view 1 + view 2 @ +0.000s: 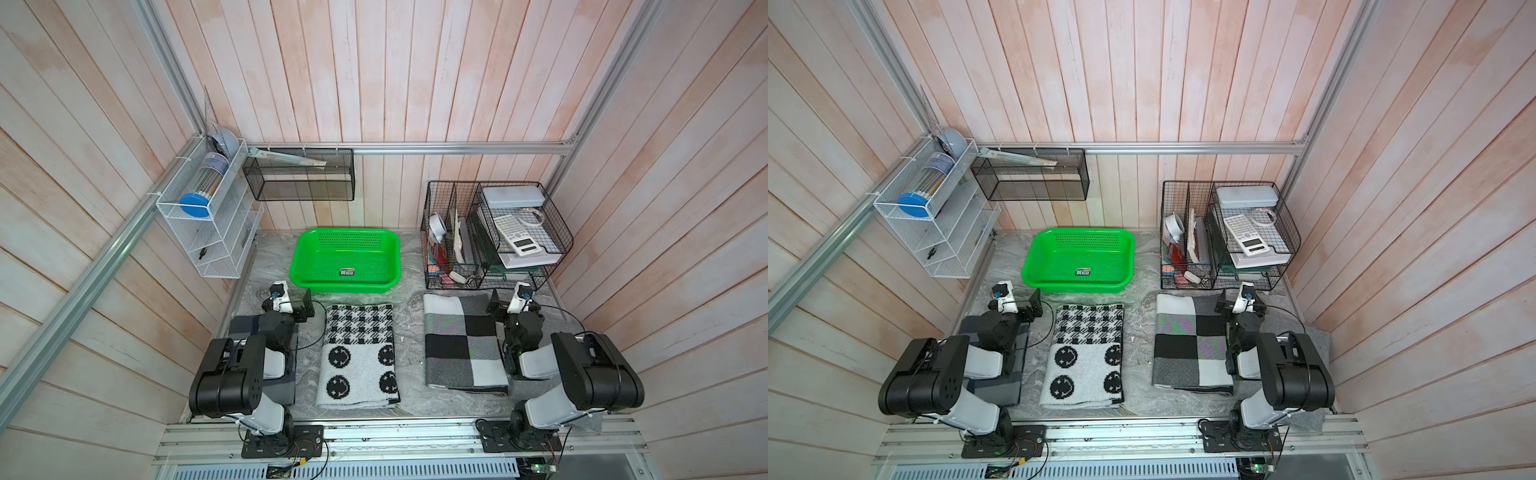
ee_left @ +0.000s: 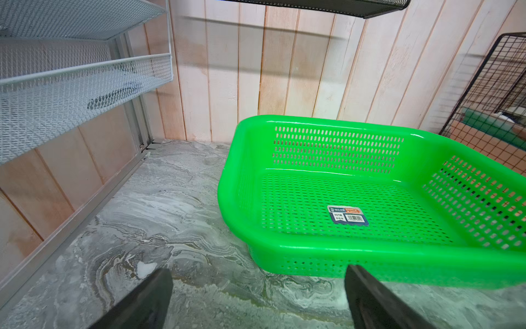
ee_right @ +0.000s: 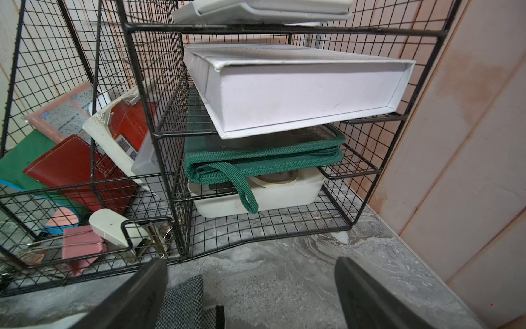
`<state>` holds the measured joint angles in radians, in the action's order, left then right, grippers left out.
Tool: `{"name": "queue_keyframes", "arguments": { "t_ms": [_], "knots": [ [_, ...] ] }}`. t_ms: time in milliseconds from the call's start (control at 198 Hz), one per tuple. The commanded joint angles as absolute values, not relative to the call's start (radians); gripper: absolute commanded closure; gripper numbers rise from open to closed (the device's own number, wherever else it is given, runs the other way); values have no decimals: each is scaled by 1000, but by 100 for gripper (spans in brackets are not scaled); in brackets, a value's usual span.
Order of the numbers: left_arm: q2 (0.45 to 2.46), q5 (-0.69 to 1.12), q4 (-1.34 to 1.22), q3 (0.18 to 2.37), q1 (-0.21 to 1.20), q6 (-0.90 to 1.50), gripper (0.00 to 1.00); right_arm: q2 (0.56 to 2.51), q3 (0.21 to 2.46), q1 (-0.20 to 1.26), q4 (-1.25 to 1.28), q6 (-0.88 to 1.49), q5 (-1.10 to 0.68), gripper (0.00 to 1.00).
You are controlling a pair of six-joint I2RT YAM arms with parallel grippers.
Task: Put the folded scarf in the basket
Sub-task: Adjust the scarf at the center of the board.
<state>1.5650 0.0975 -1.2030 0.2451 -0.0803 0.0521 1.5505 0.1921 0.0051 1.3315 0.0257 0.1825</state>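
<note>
The bright green basket [image 1: 345,286] [image 1: 1077,286] [image 2: 341,250] sits empty at the back middle of the table. In front of it lies a folded black-and-white scarf [image 1: 359,353] [image 1: 1086,353] with smiley faces. To its right lies a folded grey, black and white checked scarf [image 1: 461,340] [image 1: 1192,340] [image 3: 185,302]. A darker folded scarf [image 1: 286,390] [image 1: 994,386] shows under the left arm. My left gripper [image 1: 293,299] [image 1: 1018,300] [image 2: 257,269] is open just short of the basket's near left corner. My right gripper [image 1: 509,297] [image 1: 1235,298] [image 3: 250,259] is open over the checked scarf's far right corner.
A black wire desk organiser [image 1: 490,232] [image 3: 159,142] full of stationery stands at the back right, close in front of my right gripper. A black mesh shelf [image 1: 299,178] hangs on the back wall and a white mesh rack [image 1: 208,224] [image 2: 71,85] on the left wall.
</note>
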Motion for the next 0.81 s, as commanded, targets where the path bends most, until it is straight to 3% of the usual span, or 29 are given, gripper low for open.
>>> {"name": "queue_keyframes", "arguments": {
  "t_ms": [0,699,805],
  "knots": [
    [1560,103,-1213,250,-85,45,0,1563,209,6,1347,35,199,2],
    [1560,104,-1213,249,-84,44,0,1562,208,7,1348,35,198,2],
    [1561,3,-1178,267,-85,80,0,1562,209,7,1348,34,198,2]
  ]
}}
